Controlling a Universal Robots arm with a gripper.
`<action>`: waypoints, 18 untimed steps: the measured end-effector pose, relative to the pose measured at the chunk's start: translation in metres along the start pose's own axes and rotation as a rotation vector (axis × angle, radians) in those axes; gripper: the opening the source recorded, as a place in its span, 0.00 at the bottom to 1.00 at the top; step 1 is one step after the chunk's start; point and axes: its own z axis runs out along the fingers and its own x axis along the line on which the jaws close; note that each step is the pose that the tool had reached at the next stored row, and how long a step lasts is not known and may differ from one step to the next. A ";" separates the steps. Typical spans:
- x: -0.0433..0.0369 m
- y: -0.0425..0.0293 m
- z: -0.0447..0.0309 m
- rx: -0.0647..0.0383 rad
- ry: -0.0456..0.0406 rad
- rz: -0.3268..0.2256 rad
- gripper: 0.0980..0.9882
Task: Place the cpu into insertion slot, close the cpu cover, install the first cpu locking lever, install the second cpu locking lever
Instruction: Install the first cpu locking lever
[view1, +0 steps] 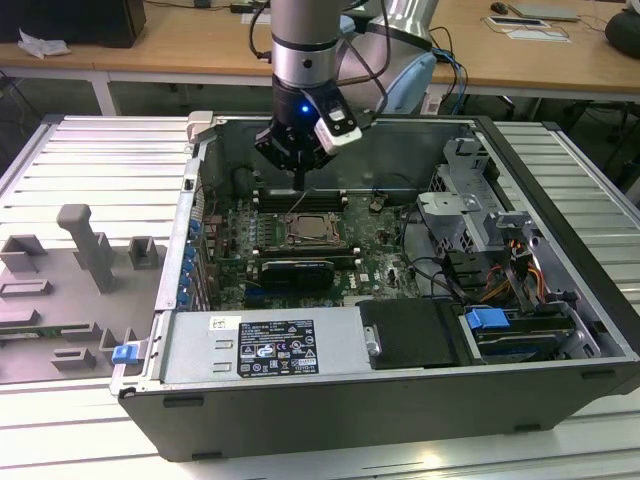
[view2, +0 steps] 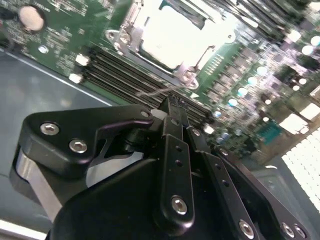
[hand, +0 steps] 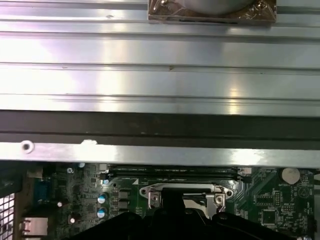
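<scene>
The cpu (view2: 175, 35) lies with its pale top showing in the insertion slot (view1: 313, 231) on the green motherboard inside the open computer case. The silvery cpu cover (view2: 188, 74) lies flat around it. In the exterior view a thin wire locking lever (view1: 297, 206) stands raised at the slot's far side; the second wrist view shows it (view2: 157, 91) just beyond my fingertips. My gripper (view1: 300, 182) hangs over the slot's far edge, its black fingers (view2: 172, 130) pressed together with nothing seen between them. The slot's metal rim (hand: 185, 191) appears in the first wrist view.
Long memory slots (view1: 300, 197) run just behind the socket, under the gripper. A black card with heatsink (view1: 292, 270) lies in front of it. The labelled power supply (view1: 265, 345) and the drive cage (view1: 465, 205) crowd the case. A grey fixture (view1: 85, 250) stands on the ribbed table at the exterior view's left.
</scene>
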 end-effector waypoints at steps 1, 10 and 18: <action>0.0000 0.0000 0.0003 0.000 0.0002 0.000 0.01; -0.0016 -0.0003 0.0058 -0.019 -0.0037 -0.010 0.01; -0.0129 0.0019 0.0160 -0.019 -0.0034 -0.015 0.01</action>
